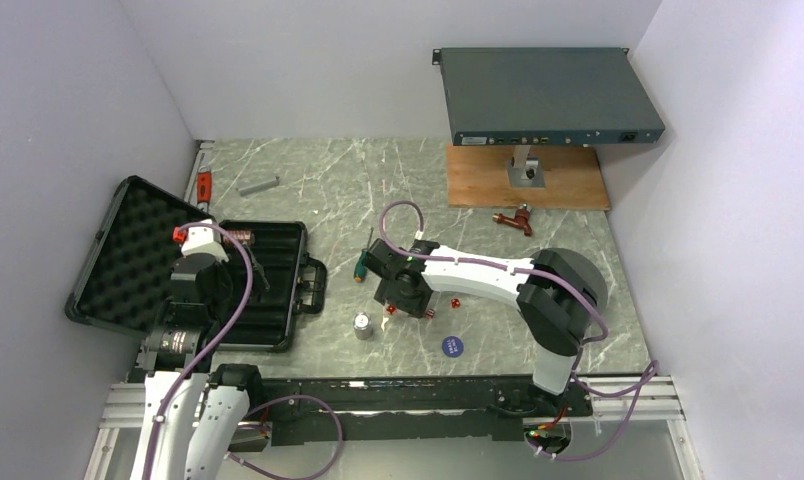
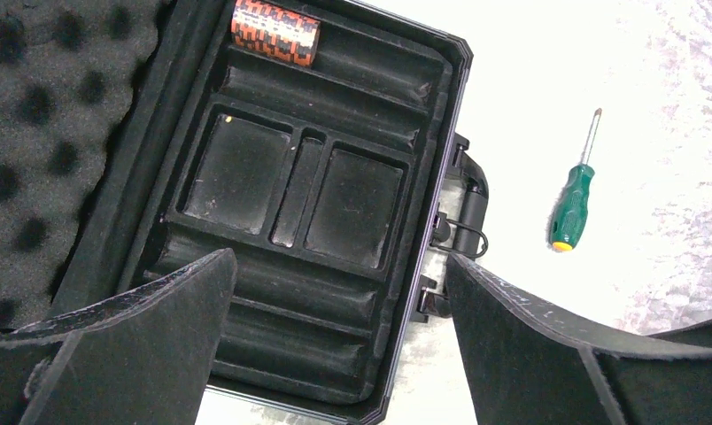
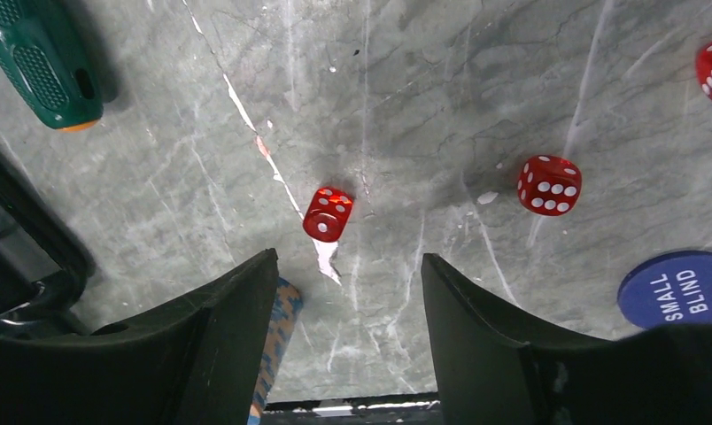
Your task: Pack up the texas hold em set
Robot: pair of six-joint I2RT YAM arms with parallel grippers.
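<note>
the black briefcase (image 1: 278, 290) lies open at the left side of the table (image 1: 328, 190), with one chip stack (image 2: 275, 32) in its top groove. the left gripper (image 2: 336, 274) hangs over the case, fingers spread wide and holding nothing. the right gripper (image 3: 348, 266) is also open, low over a red die (image 3: 328, 213). two more dice (image 3: 549, 185) and the blue button (image 3: 676, 288) lie beside it on the table, well apart from the case.
</note>
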